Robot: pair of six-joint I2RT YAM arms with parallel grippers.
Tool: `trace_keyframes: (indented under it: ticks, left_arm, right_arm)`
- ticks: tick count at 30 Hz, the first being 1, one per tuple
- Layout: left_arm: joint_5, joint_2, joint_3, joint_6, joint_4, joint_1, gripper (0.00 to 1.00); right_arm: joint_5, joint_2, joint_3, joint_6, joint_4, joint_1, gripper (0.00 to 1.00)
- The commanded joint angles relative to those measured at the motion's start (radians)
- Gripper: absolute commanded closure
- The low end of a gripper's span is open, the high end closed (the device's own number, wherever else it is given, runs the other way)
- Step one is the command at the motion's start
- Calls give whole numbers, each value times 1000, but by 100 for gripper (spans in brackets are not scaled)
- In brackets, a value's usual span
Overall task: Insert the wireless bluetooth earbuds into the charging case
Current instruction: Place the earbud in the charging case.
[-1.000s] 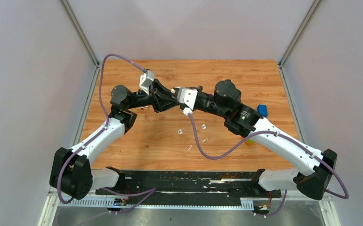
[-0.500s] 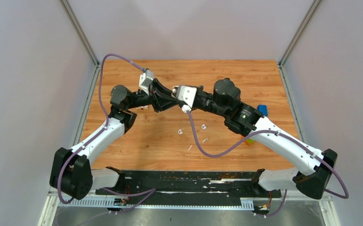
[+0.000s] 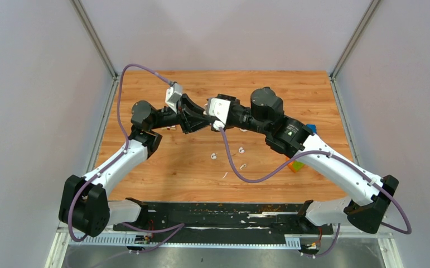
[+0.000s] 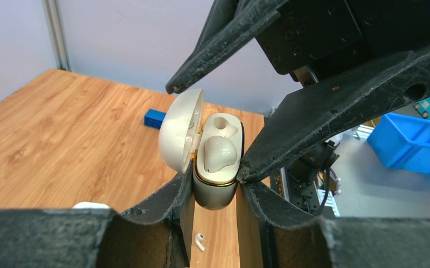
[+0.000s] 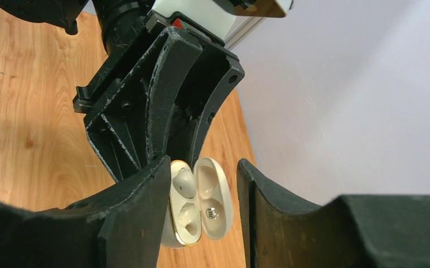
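My left gripper point(image 4: 215, 192) is shut on the cream charging case point(image 4: 215, 196), gold-rimmed, held above the table with its lid point(image 4: 180, 131) open. One white earbud point(image 4: 219, 153) sits in one slot; the other slot point(image 4: 225, 124) is empty. My right gripper point(image 5: 201, 181) is open and empty, its fingers point(image 4: 335, 106) straddling case and lid, one tip against the case rim. The right wrist view shows the case point(image 5: 187, 223) and seated earbud point(image 5: 183, 181). Loose earbuds lie on the table point(image 3: 214, 157), point(image 3: 241, 149), point(image 3: 243, 166); one shows below the case point(image 4: 200, 241). From above, both grippers point(image 3: 200, 119), point(image 3: 208, 114) hide the case.
A thin white sliver point(image 3: 224, 175) lies near the loose earbuds. A blue brick point(image 3: 311, 130) and a green-orange object point(image 3: 295, 165) sit by the right arm. A blue bin point(image 4: 407, 139) stands off the table. Both arms meet over the far middle of the wooden table point(image 3: 268, 84).
My right gripper has opened and straddles the held case. The left arm and the loose earbuds have not moved.
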Motion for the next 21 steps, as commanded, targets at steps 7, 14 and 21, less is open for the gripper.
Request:
trace_keyframes:
  ticks: [7, 14, 21]
  left_arm:
    - [-22, -30, 7, 21, 44, 3, 100]
    - [-33, -21, 5, 33, 7, 17, 100]
    - [-51, -19, 0, 49, -47, 57, 100]
  right_arm:
    - [-85, -11, 124, 1, -240, -4, 46]
    - [-60, -120, 136, 163, -328, -132, 46]
    - [4, -223, -56, 288, -565, -236, 54]
